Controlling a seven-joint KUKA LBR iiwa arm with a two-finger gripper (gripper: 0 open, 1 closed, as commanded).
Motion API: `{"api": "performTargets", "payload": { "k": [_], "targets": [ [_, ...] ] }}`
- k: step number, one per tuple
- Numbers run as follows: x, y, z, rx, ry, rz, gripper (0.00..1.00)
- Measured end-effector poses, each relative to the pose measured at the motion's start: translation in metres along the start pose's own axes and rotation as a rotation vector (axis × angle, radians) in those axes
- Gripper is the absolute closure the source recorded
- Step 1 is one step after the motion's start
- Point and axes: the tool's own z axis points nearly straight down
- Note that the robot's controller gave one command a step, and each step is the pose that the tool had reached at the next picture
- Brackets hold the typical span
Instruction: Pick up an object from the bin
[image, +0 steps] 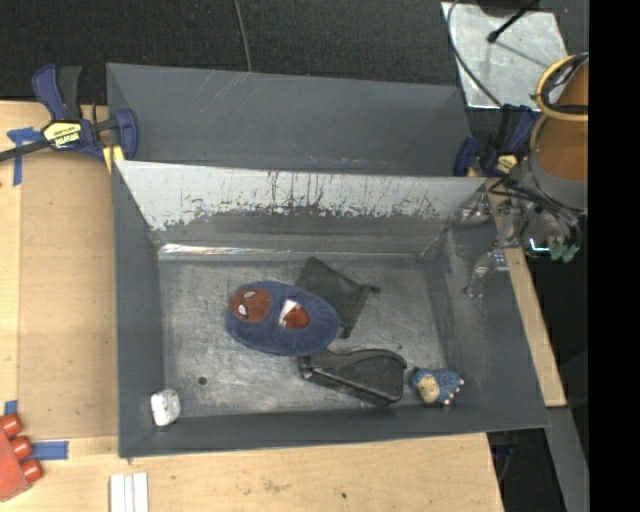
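Observation:
My gripper (490, 255) hangs over the bin's right wall near the back right corner, above the floor and apart from every loose thing. Nearest to it, a small blue and tan toy (437, 386) lies at the front right. A black, flat, elongated thing (358, 375) lies just left of the toy. A dark grey, flat piece (338, 287) lies in the middle, partly under a blue, round, soft thing (281, 320) with red and white patches.
A small white thing (165, 405) sits in the front left corner. The arm, with its orange cover, stands outside the bin at the right. The floor's back left and right parts are bare.

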Motion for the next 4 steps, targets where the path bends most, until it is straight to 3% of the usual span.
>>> {"api": "performTargets", "payload": {
  "k": [1, 2, 3, 4],
  "targets": [
    [-0.024, 0.093, 0.048, -0.003, -0.004, -0.147, 0.0],
    [0.002, 0.14, 0.135, 0.003, -0.014, -0.085, 0.0],
    [-0.003, 0.14, 0.129, 0.001, -0.031, -0.084, 1.0],
    [0.018, 0.154, -0.012, 0.003, -0.014, -0.466, 1.0]
  ]
}}
